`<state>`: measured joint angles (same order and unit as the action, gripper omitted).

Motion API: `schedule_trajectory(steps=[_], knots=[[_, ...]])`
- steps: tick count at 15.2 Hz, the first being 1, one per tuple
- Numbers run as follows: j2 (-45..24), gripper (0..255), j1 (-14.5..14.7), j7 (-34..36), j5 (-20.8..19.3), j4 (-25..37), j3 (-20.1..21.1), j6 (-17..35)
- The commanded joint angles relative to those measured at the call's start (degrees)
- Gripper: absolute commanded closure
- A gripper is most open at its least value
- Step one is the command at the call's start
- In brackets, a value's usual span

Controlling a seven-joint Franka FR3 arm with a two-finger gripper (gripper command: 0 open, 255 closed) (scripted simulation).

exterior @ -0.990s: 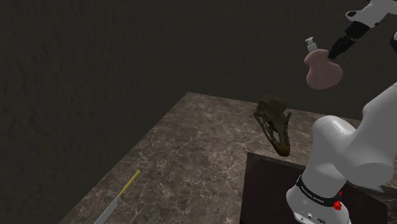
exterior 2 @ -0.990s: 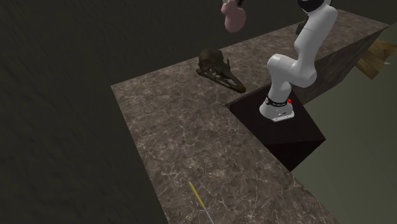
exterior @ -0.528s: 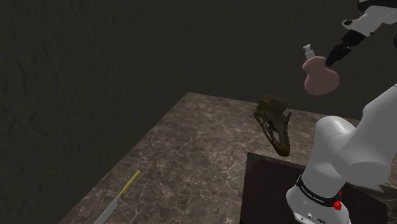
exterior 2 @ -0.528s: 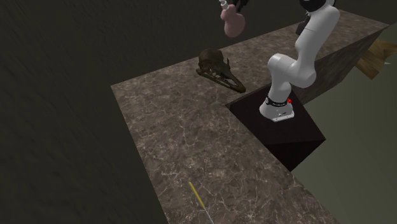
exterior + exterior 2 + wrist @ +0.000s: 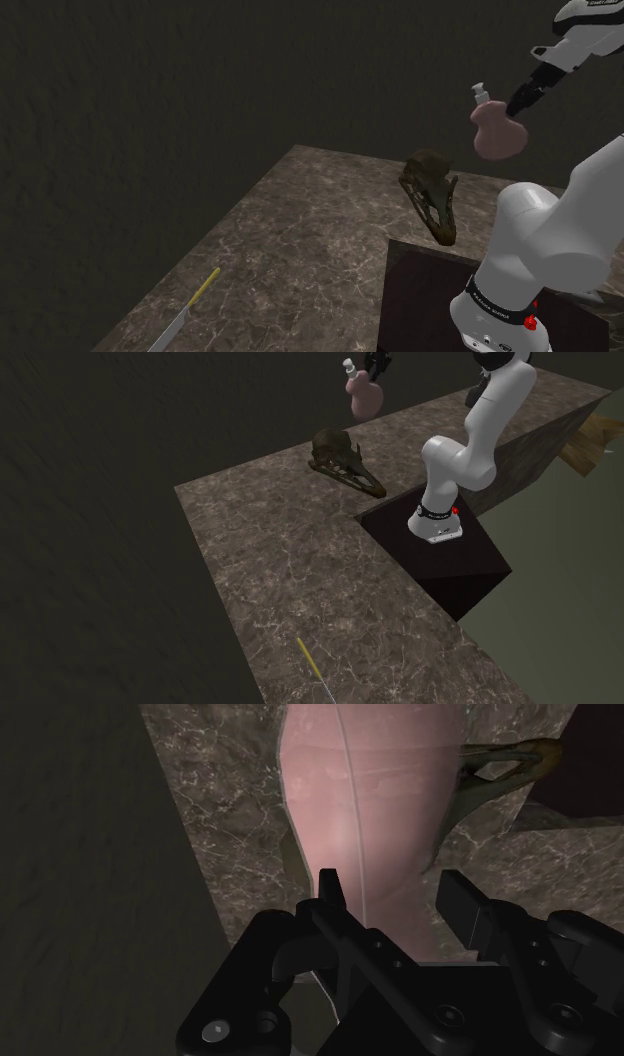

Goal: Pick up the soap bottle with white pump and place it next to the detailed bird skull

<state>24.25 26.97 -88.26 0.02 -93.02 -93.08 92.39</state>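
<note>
A pink round-bellied soap bottle (image 5: pixel 497 132) with a white pump hangs high in the air, tilted, with my black gripper (image 5: pixel 520 102) shut on it. In the second exterior view the soap bottle (image 5: pixel 362 396) sits above and just behind the bird skull (image 5: pixel 345 460), held by the gripper (image 5: pixel 376 366). The dark brown bird skull (image 5: pixel 434 195) lies on the marble top (image 5: pixel 300 240) near its far edge. In the wrist view the soap bottle (image 5: pixel 365 814) is clasped between the fingers (image 5: pixel 330 889), with the skull's beak (image 5: pixel 500 764) beyond it.
A knife with a yellow handle (image 5: pixel 190 308) lies near the marble top's front edge. My stand (image 5: pixel 440 552), a dark box, sits against the top's side. A dark wall rises behind the top.
The gripper has carried the soap bottle down and slightly to the shoulder view's left, and the bottle has tilted further. The skull and knife have not moved.
</note>
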Motion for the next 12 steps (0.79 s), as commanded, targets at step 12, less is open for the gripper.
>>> schedule_trajectory(steps=[12], knots=[[0.99,255,-1.37,-2.03,-1.06,-9.68,-0.99,9.25]])
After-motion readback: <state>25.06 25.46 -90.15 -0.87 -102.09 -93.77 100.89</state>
